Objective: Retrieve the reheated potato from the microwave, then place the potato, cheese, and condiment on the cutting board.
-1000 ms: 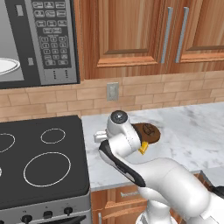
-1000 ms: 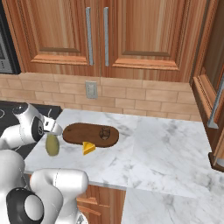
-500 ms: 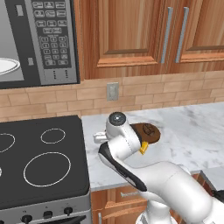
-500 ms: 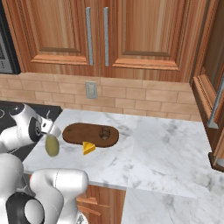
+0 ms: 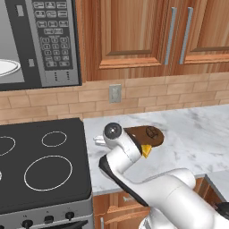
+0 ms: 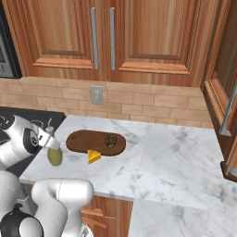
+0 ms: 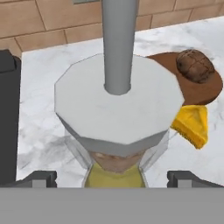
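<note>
Marble counter: condiment stands off cutting board, cheese beside it
Potato: on board
Gripper: spread wide astride bottle, holding nothing
Change: arm crept nearer bottle, grasp next

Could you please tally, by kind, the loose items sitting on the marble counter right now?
Cutting board: 1
Potato: 1, lying on the board
Cheese: 1 wedge, at the board's front edge
Condiment: 1 bottle, standing on the counter left of the board
Total: 4
</note>
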You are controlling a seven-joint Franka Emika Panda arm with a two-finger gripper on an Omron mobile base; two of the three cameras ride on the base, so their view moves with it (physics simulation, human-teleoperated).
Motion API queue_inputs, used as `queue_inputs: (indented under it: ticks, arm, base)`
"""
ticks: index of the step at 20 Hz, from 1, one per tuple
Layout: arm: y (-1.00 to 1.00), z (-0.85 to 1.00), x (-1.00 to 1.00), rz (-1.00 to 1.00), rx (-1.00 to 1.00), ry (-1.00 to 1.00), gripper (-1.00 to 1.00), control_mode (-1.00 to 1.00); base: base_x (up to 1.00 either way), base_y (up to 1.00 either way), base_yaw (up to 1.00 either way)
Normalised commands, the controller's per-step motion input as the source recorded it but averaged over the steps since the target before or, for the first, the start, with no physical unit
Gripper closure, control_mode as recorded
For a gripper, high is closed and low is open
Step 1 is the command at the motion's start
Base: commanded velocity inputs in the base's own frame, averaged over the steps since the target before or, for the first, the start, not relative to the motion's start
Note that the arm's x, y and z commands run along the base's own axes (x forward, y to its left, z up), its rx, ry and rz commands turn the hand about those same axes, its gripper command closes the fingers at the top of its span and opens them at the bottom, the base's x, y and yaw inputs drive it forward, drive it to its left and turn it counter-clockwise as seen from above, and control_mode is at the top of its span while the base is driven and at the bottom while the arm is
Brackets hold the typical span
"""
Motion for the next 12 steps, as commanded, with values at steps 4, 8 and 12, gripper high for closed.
queue_inputs:
  ticks: [4, 8, 12]
  arm:
    - [0.0, 0.0, 0.05, -0.08, 0.0, -0.04, -1.0, -1.0]
    - [0.0, 0.0, 0.0, -0.06, 0.0, -0.04, -1.0, -1.0]
    - [0.0, 0.0, -0.08, -0.04, 0.0, -0.12, -1.0, -1.0]
  base:
    - [0.0, 0.0, 0.0]
    - [0.0, 0.0, 0.0]
    - [0.0, 0.0, 0.0]
